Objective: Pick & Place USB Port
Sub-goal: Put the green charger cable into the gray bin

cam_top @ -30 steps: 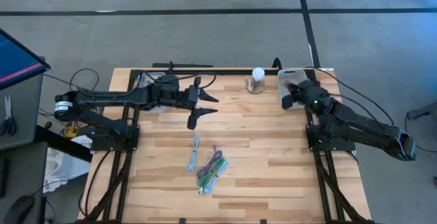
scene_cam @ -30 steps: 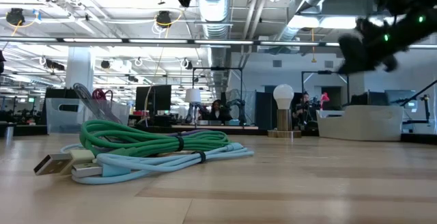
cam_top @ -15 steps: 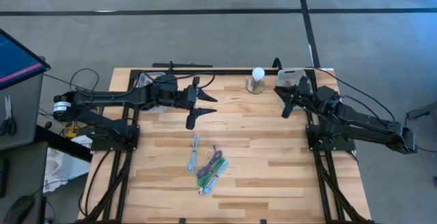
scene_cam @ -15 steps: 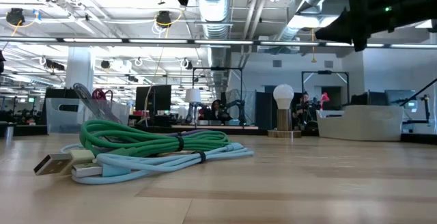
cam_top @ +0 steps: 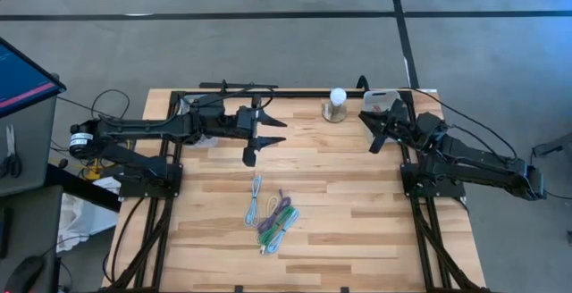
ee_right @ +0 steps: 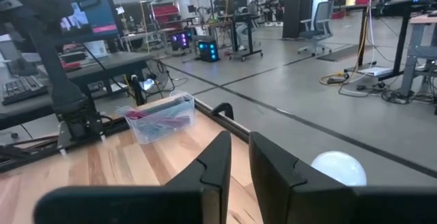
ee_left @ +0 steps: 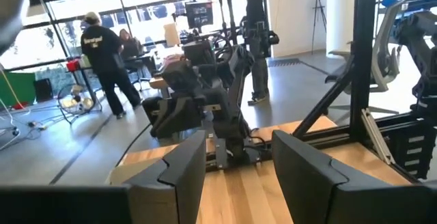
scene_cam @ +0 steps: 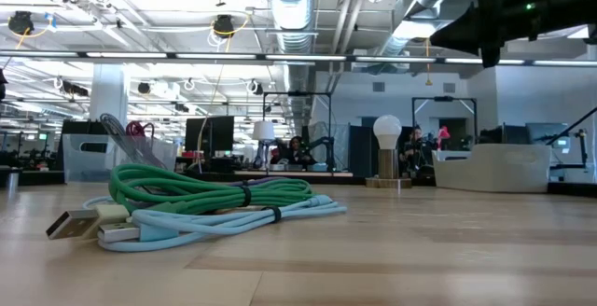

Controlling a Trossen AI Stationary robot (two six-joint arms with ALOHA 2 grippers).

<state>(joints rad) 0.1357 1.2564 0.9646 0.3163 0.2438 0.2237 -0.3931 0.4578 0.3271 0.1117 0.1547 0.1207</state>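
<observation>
A bundle of coiled USB cables [cam_top: 271,216], green, light blue and purple, lies flat on the wooden table near its middle. In the low view the cables [scene_cam: 207,201] show their USB plugs [scene_cam: 73,224] pointing toward the table's left. My left gripper [cam_top: 265,141] hovers open above the table, on the far side of the bundle. My right gripper [cam_top: 370,133] hovers by the white bin [cam_top: 384,102], its fingers a narrow gap apart. In the wrist views my left gripper [ee_left: 239,176] and right gripper [ee_right: 240,166] hold nothing.
A white bulb on a wooden stand [cam_top: 337,103] is at the far edge, with the white bin to its right. A clear box of cables [ee_right: 160,118] sits at the far left corner. People stand in the room beyond [ee_left: 102,60]. Bare wood surrounds the bundle.
My right gripper has risen from over the white bin and moved a little toward the table's left, turning to point that way. My left gripper has lifted slightly and has almost left the top of the low view. The cables have stayed still.
</observation>
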